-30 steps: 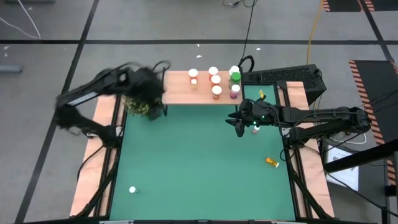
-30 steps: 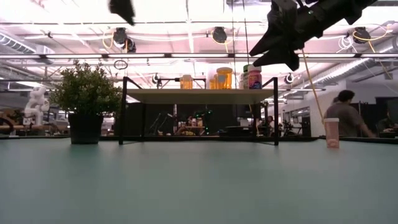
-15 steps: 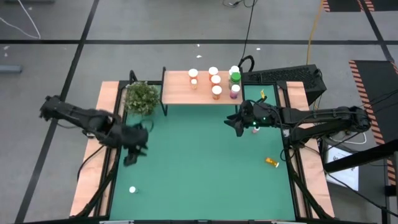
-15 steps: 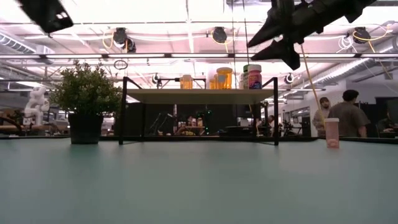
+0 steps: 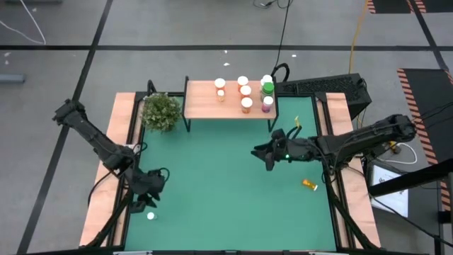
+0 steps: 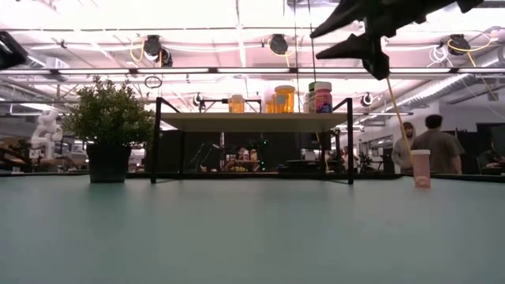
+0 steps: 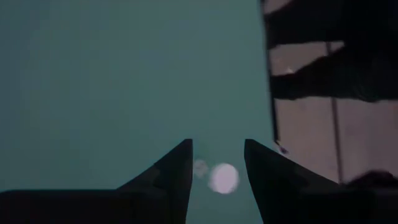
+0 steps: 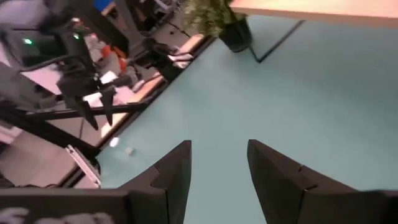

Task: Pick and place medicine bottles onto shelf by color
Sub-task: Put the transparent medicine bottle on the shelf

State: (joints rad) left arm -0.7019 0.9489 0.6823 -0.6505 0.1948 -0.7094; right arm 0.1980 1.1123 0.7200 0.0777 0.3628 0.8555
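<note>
A small white-capped medicine bottle (image 5: pixel 150 215) stands on the green mat near its near-left corner. My left gripper (image 5: pixel 144 204) hovers just over it, open, and in the left wrist view the cap (image 7: pixel 224 177) shows between the fingertips, farther down. Above the mat's middle right, my right gripper (image 5: pixel 263 154) is open and holds nothing. The wooden shelf (image 5: pixel 202 106) at the far edge carries several bottles, among them orange ones (image 5: pixel 246 104) and a green-capped one (image 5: pixel 267 88). A pink bottle (image 6: pixel 420 168) stands on the mat at the right. An orange bottle (image 5: pixel 308 184) lies on its side near the right edge.
A potted green plant (image 5: pixel 160 112) stands at the shelf's left end. A small yellow item (image 5: pixel 297 108) sits on my right arm by the gripper. The mat's middle (image 5: pixel 212 177) is bare. People show in the room beyond the table (image 6: pixel 434 146).
My left gripper has swung from beside the plant at the far edge toward the near-left corner and come down over the white bottle. My right gripper has drifted a little toward the near edge, staying open. No bottle has moved.
</note>
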